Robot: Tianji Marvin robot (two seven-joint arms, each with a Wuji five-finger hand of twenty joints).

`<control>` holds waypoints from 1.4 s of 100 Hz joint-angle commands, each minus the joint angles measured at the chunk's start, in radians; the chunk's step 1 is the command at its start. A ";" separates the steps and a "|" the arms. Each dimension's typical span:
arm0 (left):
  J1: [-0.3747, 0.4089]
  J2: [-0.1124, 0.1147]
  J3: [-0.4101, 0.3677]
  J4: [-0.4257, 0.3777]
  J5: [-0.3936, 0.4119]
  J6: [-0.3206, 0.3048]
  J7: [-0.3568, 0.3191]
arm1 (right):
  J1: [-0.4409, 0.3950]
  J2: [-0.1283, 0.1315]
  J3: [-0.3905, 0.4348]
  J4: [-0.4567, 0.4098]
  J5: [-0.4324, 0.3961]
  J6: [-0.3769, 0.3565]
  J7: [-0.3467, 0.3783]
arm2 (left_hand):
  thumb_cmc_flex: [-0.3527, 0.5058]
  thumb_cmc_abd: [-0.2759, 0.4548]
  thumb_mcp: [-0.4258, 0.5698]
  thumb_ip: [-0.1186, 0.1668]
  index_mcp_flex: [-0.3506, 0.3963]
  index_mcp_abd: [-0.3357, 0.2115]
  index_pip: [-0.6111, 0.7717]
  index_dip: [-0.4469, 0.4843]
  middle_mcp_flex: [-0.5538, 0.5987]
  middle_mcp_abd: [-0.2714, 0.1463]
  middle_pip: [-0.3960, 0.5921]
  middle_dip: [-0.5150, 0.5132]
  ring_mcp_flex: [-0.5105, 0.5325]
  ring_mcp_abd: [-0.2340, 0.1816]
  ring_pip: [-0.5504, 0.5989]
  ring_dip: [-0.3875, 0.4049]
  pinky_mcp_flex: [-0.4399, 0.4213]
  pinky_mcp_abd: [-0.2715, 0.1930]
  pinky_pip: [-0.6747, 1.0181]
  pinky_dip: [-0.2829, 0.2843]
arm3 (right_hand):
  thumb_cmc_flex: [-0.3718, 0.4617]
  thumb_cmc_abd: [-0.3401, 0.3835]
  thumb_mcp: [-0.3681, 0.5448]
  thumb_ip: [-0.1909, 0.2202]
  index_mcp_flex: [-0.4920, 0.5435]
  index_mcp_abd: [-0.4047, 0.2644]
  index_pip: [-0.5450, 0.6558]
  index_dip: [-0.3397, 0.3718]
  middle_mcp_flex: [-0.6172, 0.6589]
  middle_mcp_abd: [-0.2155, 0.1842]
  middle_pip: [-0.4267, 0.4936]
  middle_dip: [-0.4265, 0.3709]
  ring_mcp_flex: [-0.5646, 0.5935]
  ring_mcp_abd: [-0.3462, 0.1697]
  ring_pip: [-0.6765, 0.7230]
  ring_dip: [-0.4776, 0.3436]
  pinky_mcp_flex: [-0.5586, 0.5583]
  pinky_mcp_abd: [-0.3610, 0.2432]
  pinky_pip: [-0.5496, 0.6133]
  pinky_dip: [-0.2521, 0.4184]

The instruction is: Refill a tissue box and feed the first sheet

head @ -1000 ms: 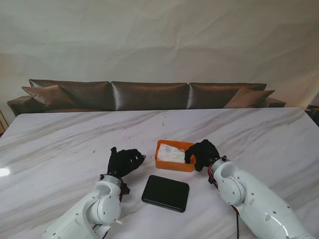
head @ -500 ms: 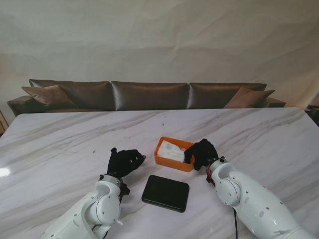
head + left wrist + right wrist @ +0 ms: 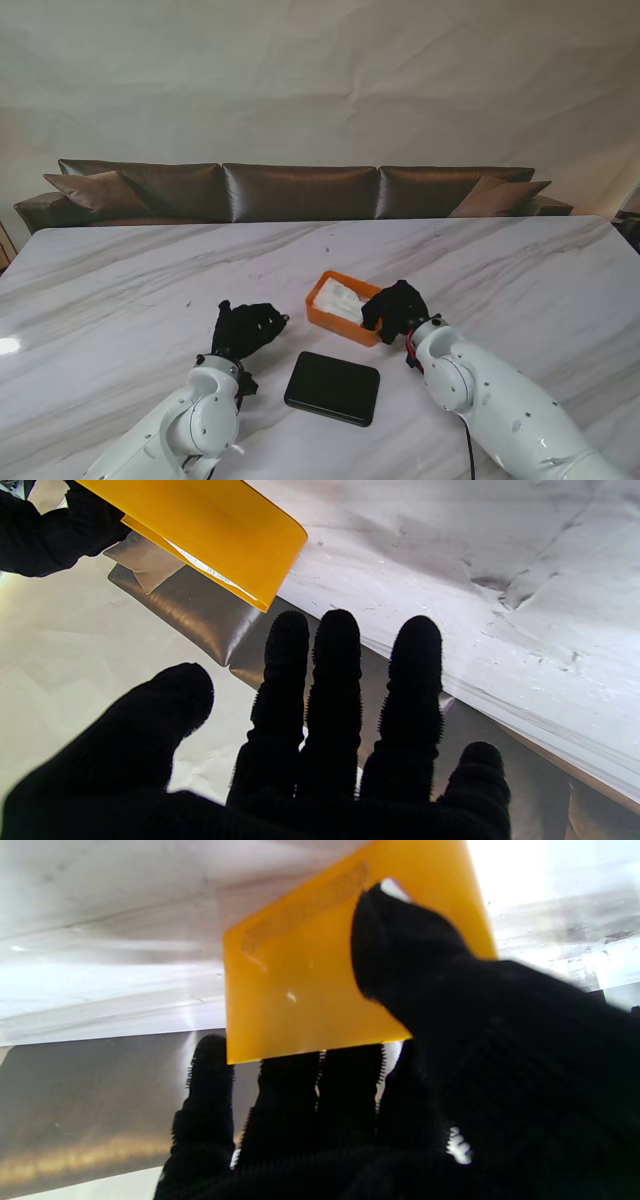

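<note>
Stand view: nearest me, a flat black lid (image 3: 332, 387) lies on the marble counter (image 3: 120, 290) between the two arms. Just beyond it on the left, the left hand (image 3: 248, 328) hovers with fingers (image 3: 336, 680) spread, holding nothing. Farther on, right of centre, the right hand (image 3: 397, 309) grips the right end of the orange tissue box (image 3: 343, 306), thumb (image 3: 400, 940) over its wall; white tissue (image 3: 338, 296) sits inside. A brown sofa (image 3: 300, 192) lies beyond.

Home lounge: sofa (image 3: 300, 192), marble table (image 3: 120, 290)
</note>
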 commanded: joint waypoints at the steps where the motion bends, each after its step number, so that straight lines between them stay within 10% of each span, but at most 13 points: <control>1: 0.007 -0.002 -0.003 -0.007 -0.007 -0.001 -0.010 | 0.012 -0.008 -0.011 0.025 0.015 -0.006 0.015 | 0.009 -0.013 0.014 -0.038 0.019 0.013 -0.013 -0.014 0.006 0.007 0.002 -0.006 0.027 0.012 0.017 0.013 -0.029 0.035 1.457 -0.005 | -0.011 -0.045 0.015 -0.024 -0.003 -0.055 0.025 -0.012 0.041 -0.018 -0.015 0.018 0.012 -0.010 -0.010 0.012 -0.010 0.008 0.021 0.008; 33: 0.007 0.000 -0.013 -0.016 -0.008 0.001 -0.019 | 0.059 -0.023 -0.076 0.098 0.069 -0.030 0.022 | 0.010 -0.014 0.016 -0.038 0.024 0.014 -0.011 -0.014 0.009 0.008 0.003 -0.006 0.032 0.014 0.024 0.017 -0.028 0.038 1.457 -0.004 | -0.024 -0.060 0.009 -0.033 0.005 -0.063 0.027 -0.025 0.051 -0.021 -0.017 0.017 0.007 -0.011 -0.018 0.002 -0.013 0.028 0.016 0.004; 52: 0.015 0.002 -0.025 -0.022 -0.006 0.003 -0.020 | 0.095 -0.044 -0.128 0.165 0.093 -0.040 -0.024 | 0.009 -0.014 0.017 -0.039 0.023 0.012 -0.012 -0.016 0.011 0.008 0.004 -0.006 0.033 0.014 0.026 0.019 -0.025 0.039 1.458 -0.003 | -0.090 -0.174 0.015 -0.109 0.005 -0.075 0.075 -0.017 0.069 -0.005 0.018 0.039 0.049 0.012 0.041 0.041 0.010 0.020 0.047 0.017; 75: 0.027 0.004 -0.038 -0.027 -0.009 0.009 -0.027 | 0.127 -0.060 -0.176 0.224 0.096 -0.051 -0.077 | 0.010 -0.012 0.016 -0.038 0.024 0.015 -0.014 -0.017 0.009 0.013 0.002 -0.006 0.032 0.015 0.028 0.021 -0.026 0.043 1.456 -0.004 | -0.217 -0.252 0.021 -0.170 -0.013 -0.115 0.152 0.260 0.016 0.016 0.292 0.267 0.033 0.059 0.296 0.284 0.050 -0.033 0.166 0.087; 100: 0.030 0.004 -0.042 -0.029 -0.011 0.009 -0.026 | 0.143 -0.073 -0.195 0.261 0.101 -0.074 -0.125 | 0.010 -0.011 0.014 -0.037 0.024 0.017 -0.016 -0.017 0.008 0.013 0.002 -0.006 0.032 0.017 0.032 0.024 -0.021 0.045 1.458 -0.003 | -0.161 -0.113 0.032 -0.015 0.079 -0.101 0.329 0.850 0.076 0.025 0.618 0.537 0.009 0.092 0.737 0.534 0.162 -0.140 0.379 0.334; 116: 0.029 0.003 -0.043 -0.031 -0.013 0.011 -0.024 | 0.116 -0.061 -0.136 0.209 0.098 -0.082 -0.104 | 0.012 -0.011 0.015 -0.037 0.026 0.018 -0.016 -0.017 0.011 0.013 0.003 -0.007 0.034 0.017 0.033 0.026 -0.019 0.051 1.458 -0.002 | -0.106 -0.070 0.103 0.117 0.175 -0.030 0.442 0.990 0.174 0.097 0.724 0.607 0.088 0.149 0.874 0.580 0.231 -0.126 0.438 0.424; 140: 0.019 0.001 -0.042 -0.032 -0.015 0.003 -0.020 | 0.005 -0.019 0.054 -0.014 0.083 -0.050 0.043 | 0.012 -0.014 0.015 -0.037 0.024 0.016 -0.019 -0.018 0.008 0.014 0.001 -0.007 0.032 0.016 0.032 0.026 -0.019 0.052 1.458 -0.002 | -0.011 -0.108 0.169 0.228 0.193 0.085 0.496 1.009 0.253 0.216 0.819 0.723 0.174 0.220 0.993 0.611 0.312 -0.080 0.479 0.511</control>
